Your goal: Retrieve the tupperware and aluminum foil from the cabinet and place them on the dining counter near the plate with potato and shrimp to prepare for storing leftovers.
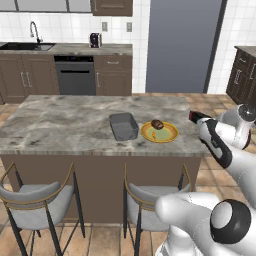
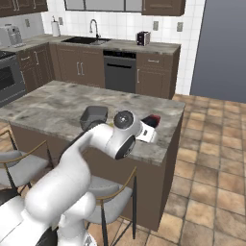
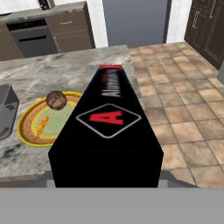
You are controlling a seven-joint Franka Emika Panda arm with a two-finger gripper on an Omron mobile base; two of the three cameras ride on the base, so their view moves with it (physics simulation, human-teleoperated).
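Aluminum foil (image 3: 106,131), long black box, red end

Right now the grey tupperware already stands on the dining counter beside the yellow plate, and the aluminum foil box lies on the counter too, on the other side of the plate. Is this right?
Not quite. The aluminum foil box does not lie on the dining counter: the end effector holds it above the counter's edge, as the hand view shows. The tupperware does stand beside the plate.
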